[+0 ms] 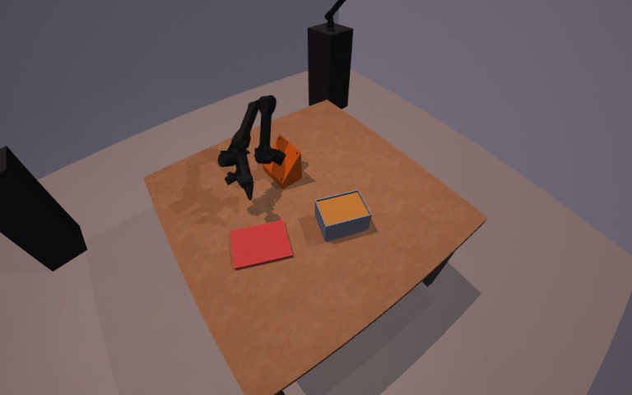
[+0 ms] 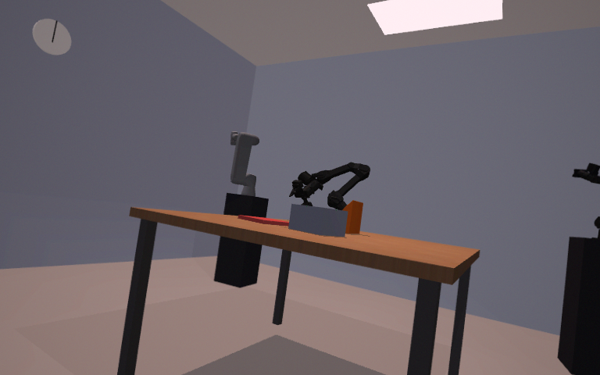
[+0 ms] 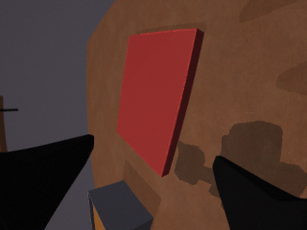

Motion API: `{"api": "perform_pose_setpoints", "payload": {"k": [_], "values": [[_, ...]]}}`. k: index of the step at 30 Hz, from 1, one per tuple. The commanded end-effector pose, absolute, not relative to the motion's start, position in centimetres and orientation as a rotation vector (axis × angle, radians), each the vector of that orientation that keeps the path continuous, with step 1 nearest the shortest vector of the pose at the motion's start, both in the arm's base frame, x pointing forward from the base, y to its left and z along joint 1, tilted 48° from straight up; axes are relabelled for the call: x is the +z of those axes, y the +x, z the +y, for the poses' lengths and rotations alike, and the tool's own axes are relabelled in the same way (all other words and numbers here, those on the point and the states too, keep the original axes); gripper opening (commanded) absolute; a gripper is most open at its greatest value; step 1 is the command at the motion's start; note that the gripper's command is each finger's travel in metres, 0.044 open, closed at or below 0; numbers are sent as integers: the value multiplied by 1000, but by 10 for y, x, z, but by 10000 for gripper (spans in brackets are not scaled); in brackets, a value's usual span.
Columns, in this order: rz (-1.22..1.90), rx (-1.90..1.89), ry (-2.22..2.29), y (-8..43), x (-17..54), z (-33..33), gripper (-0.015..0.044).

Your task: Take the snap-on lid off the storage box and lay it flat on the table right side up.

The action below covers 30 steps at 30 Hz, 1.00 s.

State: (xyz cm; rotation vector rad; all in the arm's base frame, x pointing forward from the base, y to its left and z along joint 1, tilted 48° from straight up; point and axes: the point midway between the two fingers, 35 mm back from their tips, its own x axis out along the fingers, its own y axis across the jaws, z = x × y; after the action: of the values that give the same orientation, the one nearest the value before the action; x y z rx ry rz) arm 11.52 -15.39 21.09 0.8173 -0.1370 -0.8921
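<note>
The red lid lies flat on the table, its smooth plain face up. The grey-blue storage box stands upright beside it, a little apart and lidless, with an orange surface showing inside its rim. My gripper is open and empty. It is above the table on the arm-base side of the lid, clear of both lid and box. In the exterior view the box partly hides the gripper.
An orange wedge-shaped block stands beside the arm's base, behind the box as seen in the top view. Dark pedestals stand off the table. The table's edge runs beyond the lid.
</note>
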Motion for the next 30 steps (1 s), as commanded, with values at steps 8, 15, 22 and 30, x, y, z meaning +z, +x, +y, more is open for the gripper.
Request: {"api": "perform_pose_setpoints", "payload": {"k": [8,15,22,30], "values": [[-151,-890,815,109,227,-134,440],[-151,-890,815,110,223,-136,440],[-151,-890,815,110,223,-136,440],[-151,-890,815,110,223,-136,440]]}}
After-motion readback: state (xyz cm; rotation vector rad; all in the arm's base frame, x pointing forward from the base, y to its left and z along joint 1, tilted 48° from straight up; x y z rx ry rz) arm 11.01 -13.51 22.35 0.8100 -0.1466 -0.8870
